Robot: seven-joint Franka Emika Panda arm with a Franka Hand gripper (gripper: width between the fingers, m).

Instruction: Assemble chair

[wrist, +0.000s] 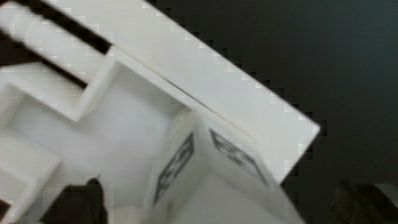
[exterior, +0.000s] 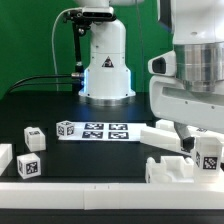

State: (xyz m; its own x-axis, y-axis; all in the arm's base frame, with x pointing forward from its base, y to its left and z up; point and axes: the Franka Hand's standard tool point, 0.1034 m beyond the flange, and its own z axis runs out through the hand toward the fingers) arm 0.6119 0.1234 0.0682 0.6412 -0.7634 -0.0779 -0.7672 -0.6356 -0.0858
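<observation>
The two-finger gripper (wrist: 214, 205) is found spread, the jaws straddling but apparently not pinching the chunky white plastic tagged chair part (wrist: 187, 95), which lies near the black tabletop's (exterior: 110, 160) front edge (toward the exterior view's right). The arm is held low, wrist downward. A straight vertical withdrawal is advised, so the part is not disturbed.

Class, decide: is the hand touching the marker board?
Apart. The exterior view shows the hand above a white chair bar at that view's right, clear of the marker board.
</observation>
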